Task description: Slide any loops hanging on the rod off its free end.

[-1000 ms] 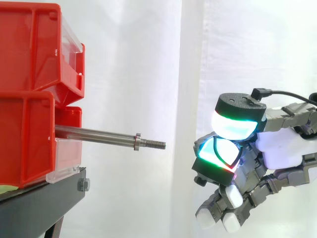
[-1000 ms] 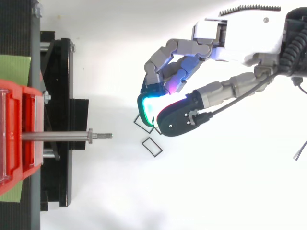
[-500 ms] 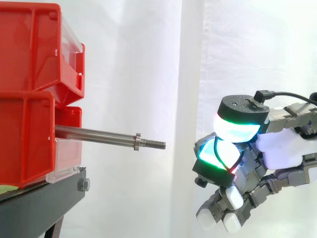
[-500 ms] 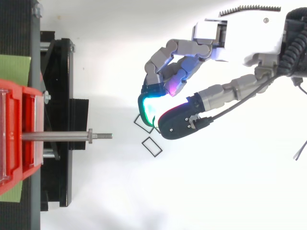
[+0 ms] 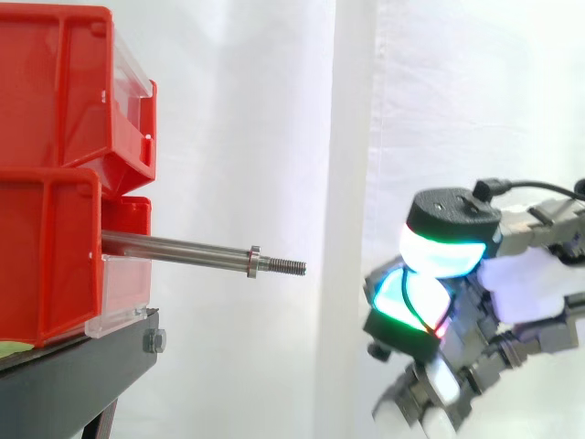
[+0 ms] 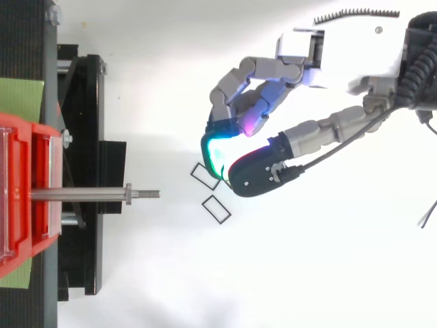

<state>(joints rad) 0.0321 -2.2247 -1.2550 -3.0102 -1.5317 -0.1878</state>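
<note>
The steel rod (image 5: 183,249) juts level out of the lower red bin (image 5: 46,256) toward the right. Nothing hangs on it, and its collar and threaded free end (image 5: 288,266) are bare. From above, the same rod (image 6: 82,194) ends well left of the hand. My hand (image 5: 516,274) hovers right of and slightly below the free end, clear of the rod. Its fingers are curled, with the thumb pad pressed toward a glowing fingertip (image 6: 213,147). A thin dark loop (image 5: 411,297) crosses the lower pad, pinched between them.
Two stacked red bins sit on the black stand (image 5: 82,366) at the left. Two small black rectangular outlines (image 6: 205,175) (image 6: 217,209) lie on the white surface between the rod's end and the hand. A white curtain hangs behind.
The hand has drifted a little to the right and downward, farther from the rod's end. The rod and bins have not moved.
</note>
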